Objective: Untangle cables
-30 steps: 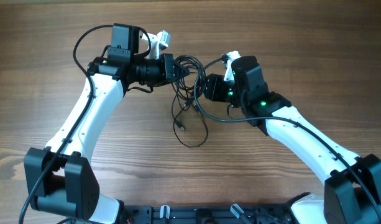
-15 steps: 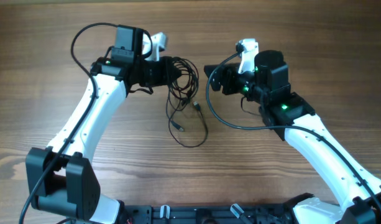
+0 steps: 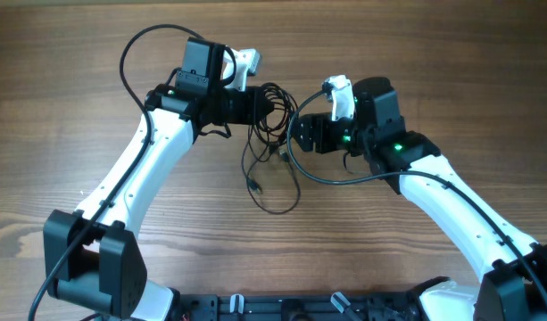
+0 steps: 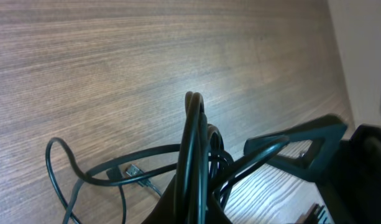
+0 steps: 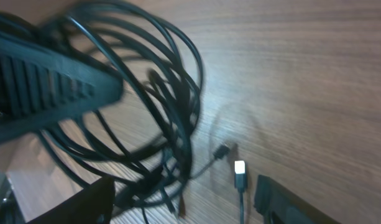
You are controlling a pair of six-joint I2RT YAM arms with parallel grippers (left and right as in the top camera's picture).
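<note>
A tangle of black cables [image 3: 269,109] hangs from my left gripper [image 3: 258,104], which is shut on the coiled part. Loose ends trail down onto the table in a loop [image 3: 278,198]. In the left wrist view the cable bundle [image 4: 195,134] runs up from between my jaws [image 4: 199,202]. My right gripper [image 3: 298,134] is open, right next to the bundle's right side. In the right wrist view the coils [image 5: 156,106] fill the left half, a USB plug [image 5: 238,170] lies between my open fingers [image 5: 184,196], and the left gripper's finger [image 5: 47,81] is at the upper left.
The wooden table [image 3: 416,53] carries nothing else. Each arm's own black cable [image 3: 331,178] arcs beside it, at the left [image 3: 130,53] and under the right wrist. The arm bases stand at the front edge.
My right gripper pulled back to the right, then came back left and stands against the bundle again. My left gripper shifted slightly down, still holding the cables.
</note>
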